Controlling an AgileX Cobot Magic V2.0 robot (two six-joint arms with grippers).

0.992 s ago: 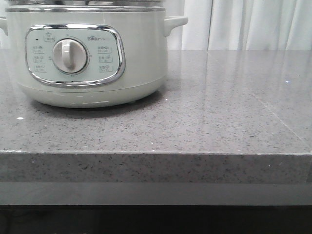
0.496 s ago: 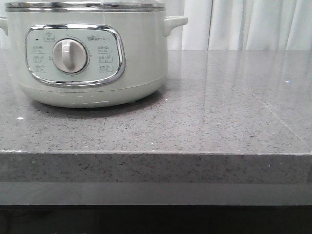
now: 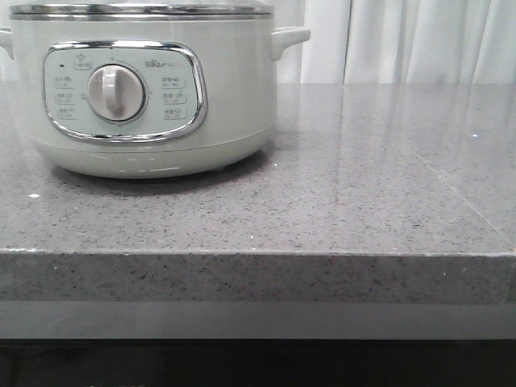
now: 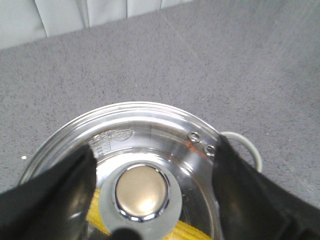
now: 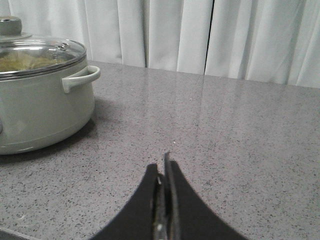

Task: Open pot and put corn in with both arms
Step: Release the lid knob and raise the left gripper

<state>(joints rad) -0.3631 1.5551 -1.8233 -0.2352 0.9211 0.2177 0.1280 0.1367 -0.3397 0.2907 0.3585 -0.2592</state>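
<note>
The left end effector hangs directly over the pot, its dark fingers spread wide to either side of the lid knob and holding nothing. The glass lid sits on the pot, and the yellow corn shows through it inside. The right end effector is closed and empty, well apart from the pot, over bare worktop. The worktop is speckled grey stone; white curtains hang behind it.
</note>
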